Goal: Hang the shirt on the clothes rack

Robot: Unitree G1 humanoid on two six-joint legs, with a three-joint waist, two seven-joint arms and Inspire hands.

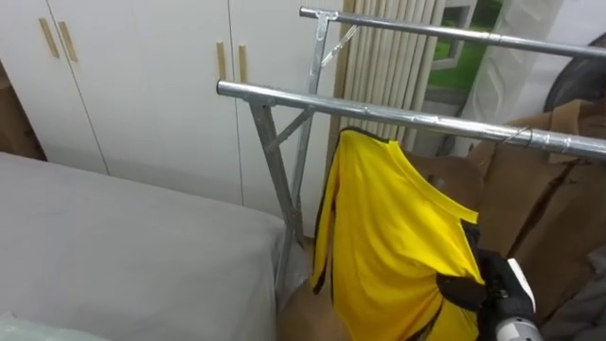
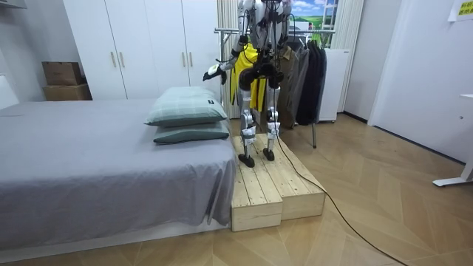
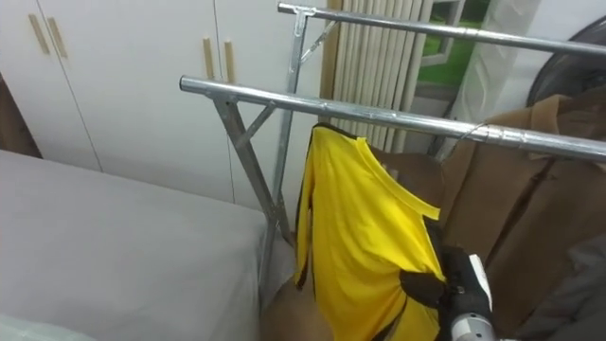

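Note:
A yellow shirt (image 1: 398,227) with dark trim hangs with its top right under the lower metal rail (image 1: 284,97) of a clothes rack. My right hand (image 1: 473,289) comes in from the lower right, its black fingers curled on the shirt's lower right edge. In the room view I stand on a wooden platform (image 2: 273,185) facing the rack, and the yellow shirt (image 2: 240,70) is in front of me. My left hand (image 2: 212,72) is stretched out toward the room view's left, away from the shirt.
A second, higher rail (image 1: 454,33) runs behind the first. A brown coat (image 1: 540,180) hangs to the right of the shirt. The grey bed (image 1: 114,246) lies at my left, with pillows (image 2: 185,107) on it. White wardrobe doors (image 1: 142,76) stand behind.

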